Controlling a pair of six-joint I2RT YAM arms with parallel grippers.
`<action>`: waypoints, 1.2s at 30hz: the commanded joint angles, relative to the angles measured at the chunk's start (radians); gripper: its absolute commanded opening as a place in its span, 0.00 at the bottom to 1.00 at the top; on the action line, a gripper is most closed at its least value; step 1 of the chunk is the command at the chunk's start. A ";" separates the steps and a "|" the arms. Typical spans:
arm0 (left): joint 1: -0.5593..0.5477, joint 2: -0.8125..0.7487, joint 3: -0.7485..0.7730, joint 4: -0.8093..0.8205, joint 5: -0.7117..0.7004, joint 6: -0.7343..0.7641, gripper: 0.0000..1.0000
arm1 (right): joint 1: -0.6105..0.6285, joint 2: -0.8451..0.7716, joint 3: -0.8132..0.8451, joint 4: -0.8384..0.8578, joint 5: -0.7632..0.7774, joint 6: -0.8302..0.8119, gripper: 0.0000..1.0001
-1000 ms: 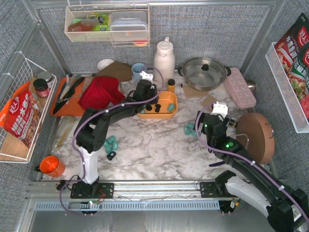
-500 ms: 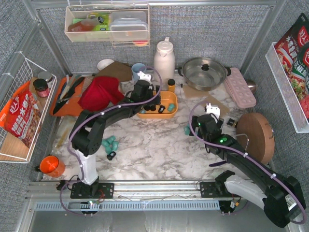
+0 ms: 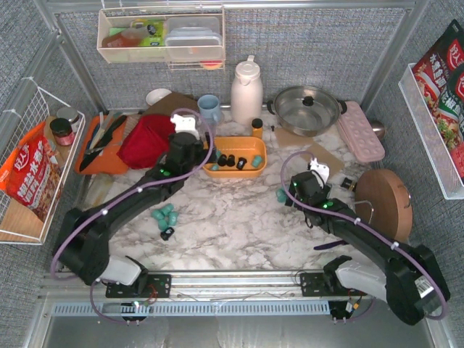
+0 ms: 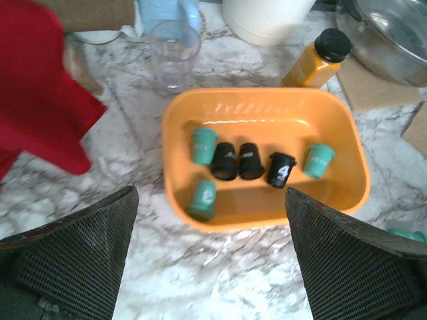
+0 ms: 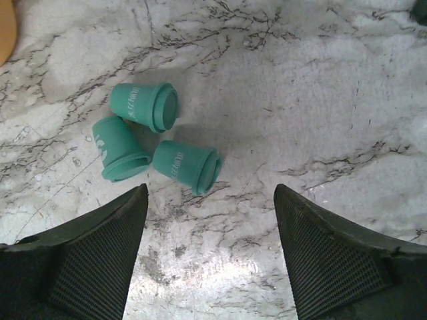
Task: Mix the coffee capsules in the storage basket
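The orange storage basket [image 3: 255, 147] [image 4: 267, 100] stands at the table's middle back. In it lie three teal and three black coffee capsules [image 4: 251, 161]. My left gripper [image 3: 194, 154] [image 4: 211, 227] hangs open just left of and nearer than the basket, with nothing between its fingers. Three teal capsules [image 5: 187, 167] [image 3: 281, 194] lie on their sides on the marble. My right gripper [image 3: 296, 190] [image 5: 210, 200] is open over the marble just right of them, touching none. More teal capsules [image 3: 164, 214] and a black one [image 3: 167, 233] lie at front left.
Behind the basket stand a small yellow bottle [image 3: 257, 127], a white jug [image 3: 246, 87], a blue cup [image 3: 209, 107] and a steel pot [image 3: 308, 109]. A red cloth [image 3: 148, 138] lies left of the basket. A round wooden lid [image 3: 384, 204] lies at right.
My left gripper has opened and drawn back from over the basket toward the left and nearer. My right gripper has shifted left toward the three teal capsules.
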 commanded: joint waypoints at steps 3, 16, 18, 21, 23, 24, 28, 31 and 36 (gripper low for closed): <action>0.002 -0.212 -0.102 -0.101 -0.060 0.014 0.99 | -0.027 0.089 0.035 0.046 -0.025 0.045 0.79; -0.001 -0.579 -0.212 -0.234 -0.096 -0.045 0.99 | -0.065 0.242 0.116 0.021 -0.109 0.053 0.72; -0.001 -0.594 -0.223 -0.229 -0.102 -0.047 0.99 | -0.066 0.264 0.128 0.016 -0.121 0.059 0.71; -0.002 -0.596 -0.225 -0.222 -0.099 -0.047 0.99 | -0.066 0.290 0.144 0.001 -0.121 0.070 0.71; -0.001 -0.590 -0.225 -0.222 -0.097 -0.047 0.99 | -0.066 0.301 0.150 -0.009 -0.114 0.077 0.70; -0.002 -0.589 -0.226 -0.222 -0.095 -0.045 0.99 | -0.065 0.305 0.153 -0.013 -0.110 0.083 0.70; -0.001 -0.580 -0.226 -0.219 -0.080 -0.043 0.99 | -0.066 0.321 0.166 -0.039 -0.096 0.098 0.67; -0.002 -0.578 -0.230 -0.215 -0.073 -0.041 0.99 | -0.066 0.335 0.175 -0.050 -0.094 0.100 0.65; -0.001 -0.578 -0.237 -0.212 -0.071 -0.043 0.99 | -0.066 0.358 0.179 -0.054 -0.091 0.093 0.63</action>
